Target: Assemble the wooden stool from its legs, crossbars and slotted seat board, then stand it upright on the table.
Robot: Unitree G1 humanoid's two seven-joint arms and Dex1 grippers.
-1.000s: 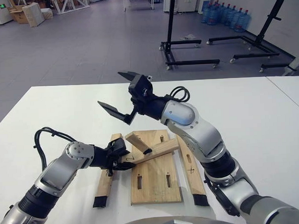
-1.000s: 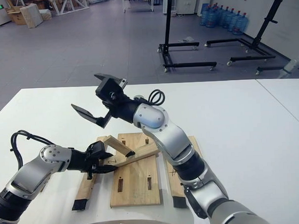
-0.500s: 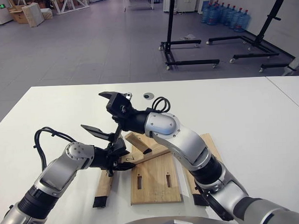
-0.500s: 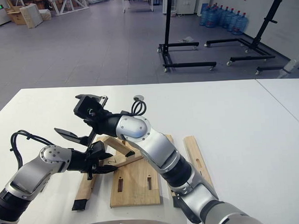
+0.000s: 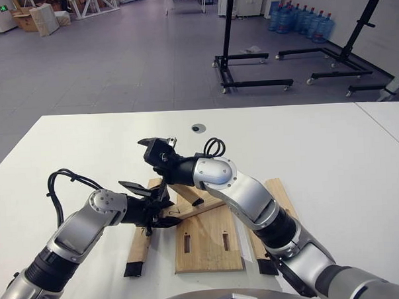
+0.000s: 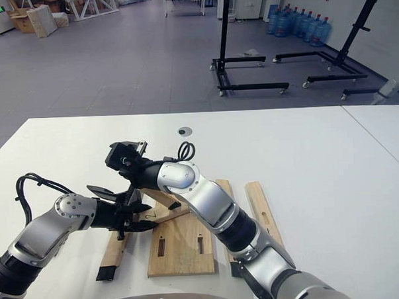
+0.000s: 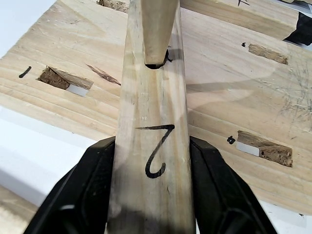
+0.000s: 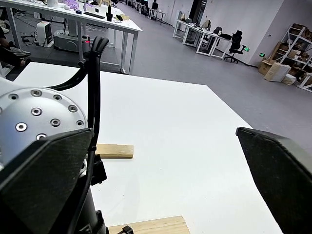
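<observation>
So, you've got one seat board flat on table, three loose legs beside it, fourth leg with one crossbar plugged in, clenched in left gripper over board; right gripper spread wide just above

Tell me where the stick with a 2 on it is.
The stick marked 2 is clamped in the left gripper, slanting across the slotted seat board; the left wrist view shows it close up.
</observation>
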